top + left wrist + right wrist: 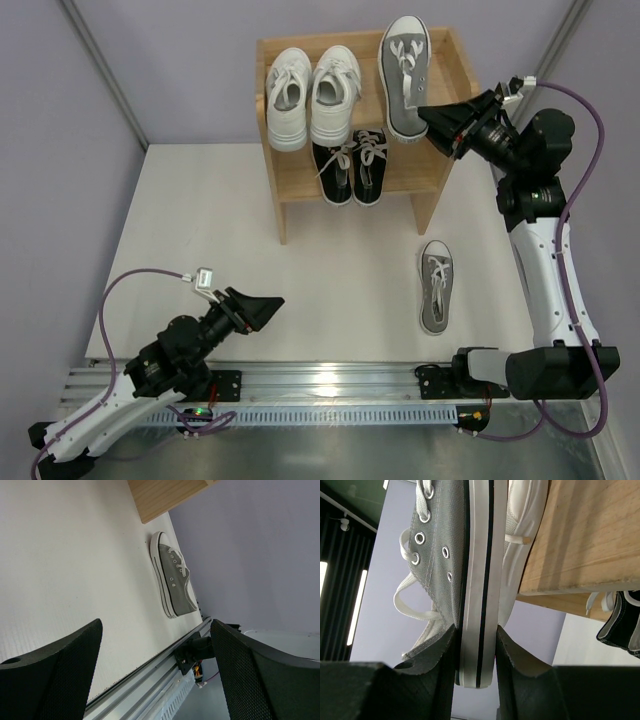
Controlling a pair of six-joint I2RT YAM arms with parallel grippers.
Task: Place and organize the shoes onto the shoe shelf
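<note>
The wooden shoe shelf (452,55) stands at the back. The white pair (310,95) lies on its top tier and the black pair (351,167) on the lower tier. My right gripper (432,125) is shut on the heel of one grey shoe (404,75), held over the top tier's right part; its white sole (479,580) sits between the fingers. The other grey shoe (436,286) lies on the table in front of the shelf's right leg, also in the left wrist view (175,580). My left gripper (268,308) is open and empty, low at the near left.
A metal rail (330,380) runs along the table's near edge with both arm bases on it. Purple walls close the back and sides. The white tabletop (200,230) lies between the shelf and the rail.
</note>
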